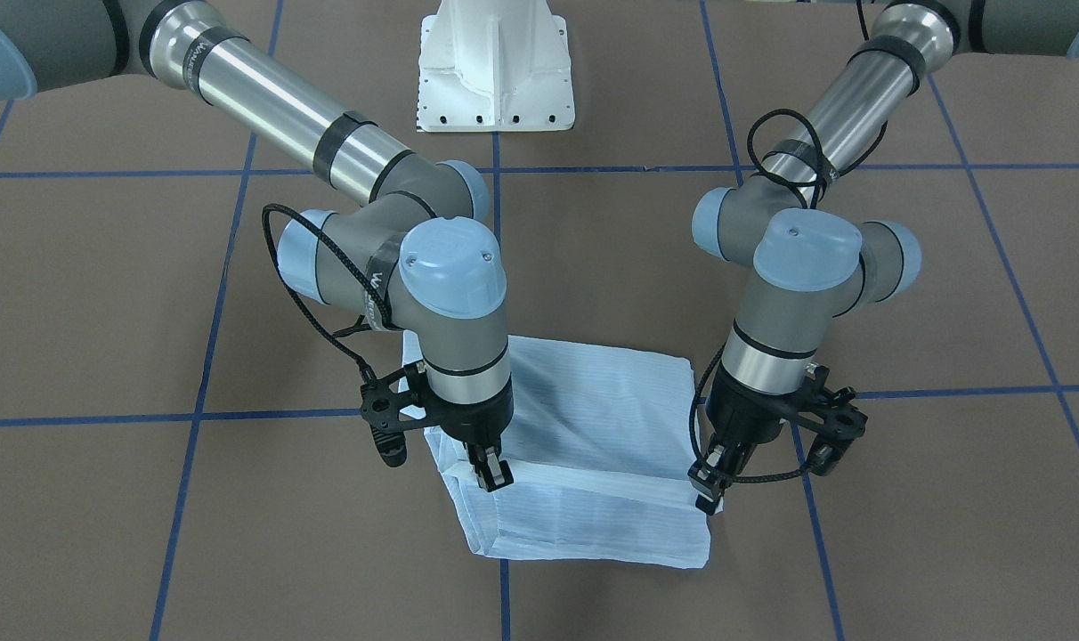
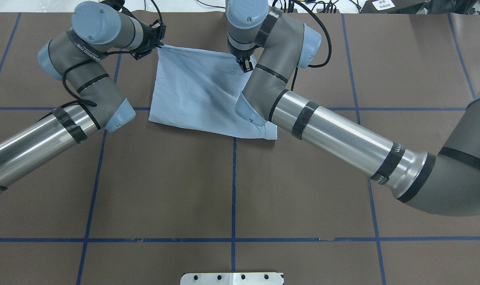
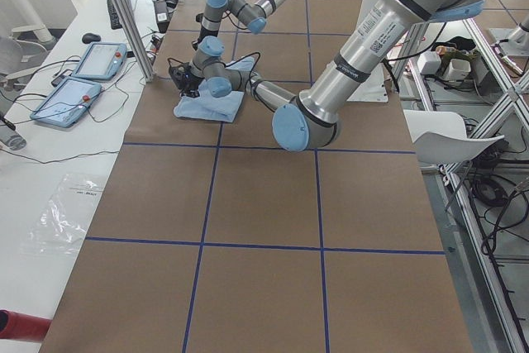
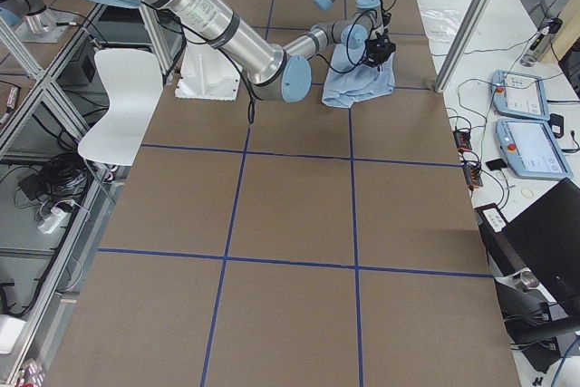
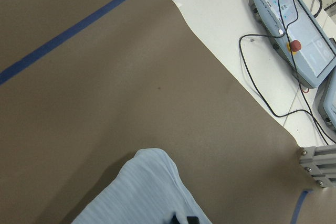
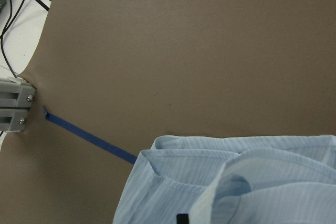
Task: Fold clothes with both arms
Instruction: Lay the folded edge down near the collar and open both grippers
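The folded shirt [image 1: 593, 418] lies near the table's [image 1: 148, 312] far edge. The left gripper [image 1: 709, 488] pinches one corner of it, and the right gripper [image 1: 493, 474] pinches the other.

Shirt [image 1: 584, 427] partly on table [image 1: 103, 294], far edge lifted, out in front of base [image 1: 495, 71]; base at middle of table's robot side; left gripper [image 1: 707, 485] at shirt's far left corner, touching it; right gripper [image 1: 495, 472] on shirt's far edge, toward its right end, touching it; right arm [image 2: 335, 138] passes over shirt's near right corner; left arm [image 2: 34, 142] lies left of shirt, apart from it; two tablets [image 4: 526, 120] on bench past table's far edge; chair [image 4: 122, 101] behind table, beside base.
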Robot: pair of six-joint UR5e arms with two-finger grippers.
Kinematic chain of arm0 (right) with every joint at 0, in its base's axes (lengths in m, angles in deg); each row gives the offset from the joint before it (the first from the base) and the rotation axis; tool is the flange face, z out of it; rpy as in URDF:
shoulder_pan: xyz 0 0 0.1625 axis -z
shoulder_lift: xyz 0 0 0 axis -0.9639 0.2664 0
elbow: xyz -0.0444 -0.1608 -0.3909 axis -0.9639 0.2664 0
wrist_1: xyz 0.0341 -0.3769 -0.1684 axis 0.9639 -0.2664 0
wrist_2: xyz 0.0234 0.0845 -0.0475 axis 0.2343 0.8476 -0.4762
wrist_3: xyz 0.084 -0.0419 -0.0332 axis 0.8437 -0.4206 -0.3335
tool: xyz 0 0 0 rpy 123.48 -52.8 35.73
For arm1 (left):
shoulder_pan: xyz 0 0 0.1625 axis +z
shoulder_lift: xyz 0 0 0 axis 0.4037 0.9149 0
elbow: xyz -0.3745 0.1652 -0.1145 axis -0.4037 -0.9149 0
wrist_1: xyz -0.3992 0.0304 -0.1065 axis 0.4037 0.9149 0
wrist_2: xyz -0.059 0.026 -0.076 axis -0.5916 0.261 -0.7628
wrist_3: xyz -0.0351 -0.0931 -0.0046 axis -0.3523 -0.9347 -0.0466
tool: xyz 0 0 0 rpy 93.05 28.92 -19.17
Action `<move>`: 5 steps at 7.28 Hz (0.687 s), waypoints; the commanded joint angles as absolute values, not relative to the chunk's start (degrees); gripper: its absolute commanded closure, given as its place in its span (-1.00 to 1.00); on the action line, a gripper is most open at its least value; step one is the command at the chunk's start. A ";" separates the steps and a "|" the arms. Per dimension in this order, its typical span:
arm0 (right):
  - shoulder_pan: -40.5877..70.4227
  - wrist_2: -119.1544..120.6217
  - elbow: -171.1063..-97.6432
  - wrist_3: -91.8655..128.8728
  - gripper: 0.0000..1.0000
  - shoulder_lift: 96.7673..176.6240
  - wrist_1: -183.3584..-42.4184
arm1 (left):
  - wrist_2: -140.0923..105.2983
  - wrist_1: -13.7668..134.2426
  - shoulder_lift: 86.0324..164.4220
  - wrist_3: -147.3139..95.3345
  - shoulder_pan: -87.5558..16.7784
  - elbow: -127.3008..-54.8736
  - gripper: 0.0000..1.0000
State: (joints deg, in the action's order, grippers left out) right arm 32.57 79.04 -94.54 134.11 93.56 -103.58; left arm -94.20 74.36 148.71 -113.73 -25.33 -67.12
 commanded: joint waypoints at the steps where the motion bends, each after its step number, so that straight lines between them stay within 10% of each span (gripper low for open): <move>1: 32.54 78.61 -91.31 133.84 -0.32 93.08 -100.05 | -94.30 75.35 150.97 -113.21 -25.32 -62.71 0.24; 2: 32.54 78.52 -89.30 133.75 -0.99 92.12 -97.60 | -94.30 75.79 150.90 -111.12 -25.32 -62.52 -0.51; 3: 32.45 78.44 -89.19 132.97 -1.00 91.76 -97.49 | -94.30 75.88 150.81 -110.32 -25.32 -62.52 -1.00; 5: 29.92 79.22 -89.19 126.59 -1.00 91.93 -97.58 | -94.48 77.19 150.37 -109.27 -25.67 -63.04 -1.00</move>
